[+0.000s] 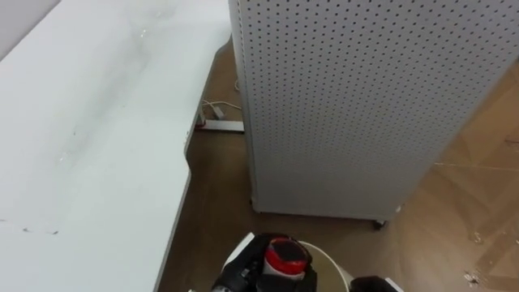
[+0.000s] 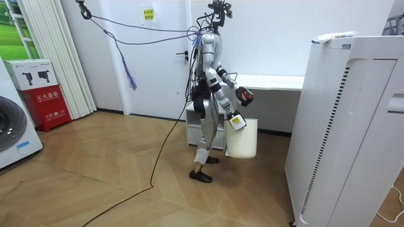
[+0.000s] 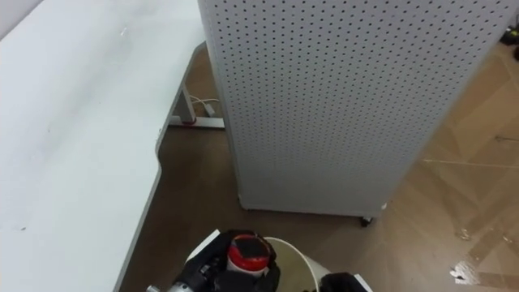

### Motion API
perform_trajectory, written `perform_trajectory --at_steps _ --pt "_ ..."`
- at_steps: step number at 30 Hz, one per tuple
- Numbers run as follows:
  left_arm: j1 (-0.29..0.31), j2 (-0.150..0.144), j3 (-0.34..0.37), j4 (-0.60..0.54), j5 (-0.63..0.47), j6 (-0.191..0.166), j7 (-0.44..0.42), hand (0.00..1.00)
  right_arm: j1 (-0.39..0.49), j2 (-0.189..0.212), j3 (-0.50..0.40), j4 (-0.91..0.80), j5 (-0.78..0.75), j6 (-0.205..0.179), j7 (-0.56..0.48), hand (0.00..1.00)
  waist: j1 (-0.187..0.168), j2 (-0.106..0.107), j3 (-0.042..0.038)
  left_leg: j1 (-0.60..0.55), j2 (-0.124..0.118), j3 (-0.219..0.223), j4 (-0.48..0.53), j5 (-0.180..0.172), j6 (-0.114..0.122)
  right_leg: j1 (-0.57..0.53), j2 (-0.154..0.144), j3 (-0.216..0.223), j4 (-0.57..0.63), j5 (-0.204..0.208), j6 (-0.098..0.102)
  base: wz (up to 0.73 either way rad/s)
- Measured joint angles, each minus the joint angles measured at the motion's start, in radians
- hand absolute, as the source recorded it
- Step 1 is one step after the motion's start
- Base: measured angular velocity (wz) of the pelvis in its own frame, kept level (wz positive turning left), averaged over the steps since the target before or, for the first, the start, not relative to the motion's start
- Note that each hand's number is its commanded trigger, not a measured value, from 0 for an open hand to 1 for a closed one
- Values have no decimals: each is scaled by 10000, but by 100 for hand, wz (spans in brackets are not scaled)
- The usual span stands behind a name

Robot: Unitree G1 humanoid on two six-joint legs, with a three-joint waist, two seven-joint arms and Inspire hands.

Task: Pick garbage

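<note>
1. The robot stands upright on a brown wood floor [image 2: 95, 183], at the end of a long white flat-topped desk [image 1: 89, 146]. It faces a tall white perforated metal cabinet [image 1: 349, 105].
2. In the room view both arms are bent at the elbow and reach forward, toward three o'clock.
3. The left hand [image 1: 235, 277] is the higher one, raised to about waist height. In the head views it shows as dark parts at six o'clock.
4. A small, round, red-topped item with a whitish body [image 1: 285, 255] is at the left hand. I cannot tell whether the hand is clamped on it.
5. The right hand [image 2: 237, 122] is lower, at a white round plastic bin [image 2: 243, 142]. Whether this hand is apart or together cannot be told.
6. The head views look straight down and show the red-topped item directly over the bin's curved rim. The desk lies at nine o'clock and the cabinet at one o'clock.
7. The head views also show a white power strip with a cable [image 1: 217, 123] on the floor under the desk edge, at eleven o'clock.
8. The room view shows the bin by the right hand, in front of the robot's legs, below the desk end.
9. The room view also takes in a red-and-white box [image 2: 43, 101] and a white washing machine [image 2: 12, 129], both at nine o'clock and well apart from the robot.
</note>
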Motion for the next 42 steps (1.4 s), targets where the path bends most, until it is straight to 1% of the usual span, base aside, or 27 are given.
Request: perform_trajectory --at_steps 4,9,14,18,21,24,26,27,29,30,31,32,34,35,36,37,38,39,42 --pt "1 1 1 0 36 -1 -73 0 1 -2 -1 -1 5 -3 2 100 -111 39 -11 -12 3 -15 16 -1 2 -2 6 -19 2 -7 -10 0" --pt "2 -39 -69 -1 359 -15 -155 0 6 6 3 2 14 -3 10 100 -107 75 -12 -10 6 -11 27 -2 2 -6 13 0 10 -10 -12 0" --pt "2 -69 -279 -2 1504 -19 -152 0 23 55 47 354 -12 -3 83 100 -88 74 -13 21 -22 -18 9 4 9 10 13 -31 41 -24 2 0" --pt "1 -66 -282 -101 2069 -18 -121 0 64 -31 32 433 -4 1 74 100 -161 72 -13 11 -32 -17 19 4 10 4 4 -31 43 -36 6 0" --pt "-2 -139 -295 -215 2278 -38 -109 0 97 -26 34 436 9 -1 81 100 -203 58 -19 46 -40 -22 54 5 11 43 -40 18 87 -73 2 1" --pt "-1 -153 -287 -225 2681 -54 -95 0 278 -32 33 427 5 -1 126 100 -222 16 -18 210 -96 -15 43 7 13 138 -114 46 218 -174 8 0" --pt "3 -140 -275 -370 3193 -59 -88 0 544 -12 31 366 18 -5 107 100 -240 -17 -23 414 -120 3 -16 7 13 330 -128 67 169 -216 22 0" --pt "8 -112 -279 -501 3349 -59 -87 0 599 -13 25 335 23 -5 95 100 -244 -23 -24 445 -124 6 -35 7 13 349 -129 71 152 -220 25 0" --pt "47 124 -257 -1338 4161 -109 14 0 712 -15 -17 122 9 -4 72 100 -328 -37 -31 538 -136 39 -156 28 33 414 -133 72 26 -226 25 -2" --pt "57 163 -236 -1519 4367 -175 76 0 720 -17 -25 95 8 -5 69 100 -343 -37 -35 566 -135 43 -167 29 33 447 -129 69 -4 -223 26 0" --pt "90 203 -173 -1819 4763 -367 202 0 765 -14 -69 39 5 -12 58 100 -367 -53 -42 669 -148 44 -206 29 33 535 -131 76 1 -221 28 0" --pt "210 339 -159 -2204 5132 -521 411 0 798 -13 -71 29 8 -14 21 100 -372 -75 -70 759 -158 45 -221 29 33 624 -127 88 12 -221 28 0" --pt "383 520 -134 -2777 5520 -725 680 0 866 -20 -133 29 8 -82 -22 100 -407 -84 -76 925 -187 37 -310 29 33 827 -110 54 -87 -220 33 6" --pt "476 607 -106 -3088 5702 -789 825 0 1013 0 -328 27 8 -198 -35 100 -411 -85 -88 1074 -204 24 -389 31 29 1018 -80 43 -229 -203 61 10" --pt "519 631 -84 -3236 5772 -809 935 0 1060 9 -404 27 8 -219 -59 100 -419 -92 -93 1145 -215 24 -426 31 30 1090 -65 39 -261 -204 62 3" --pt "586 751 0 -3422 5869 -908 1181 0 1136 8 -471 20 26 -243 -132 100 -406 -97 -138 1278 -231 24 -522 31 30 1214 -66 50 -367 -194 79 0" --pt "594 816 79 -3510 5946 -971 1448 0 1230 3 -515 20 46 -329 -193 100 -414 -111 -153 1386 -245 36 -539 30 30 1314 -86 60 -379 -191 85 -5" --pt "594 820 143 -3536 6007 -977 1575 0 1278 10 -564 -1 48 -361 -226 100 -402 -117 -158 1432 -251 42 -554 30 30 1360 -97 61 -382 -192 89 0" --pt "588 827 681 -3845 6292 -1075 2255 0 1479 49 -758 -97 55 -491 -348 100 -396 -162 -195 1590 -268 33 -575 30 30 1553 -102 53 -454 -191 100 0"
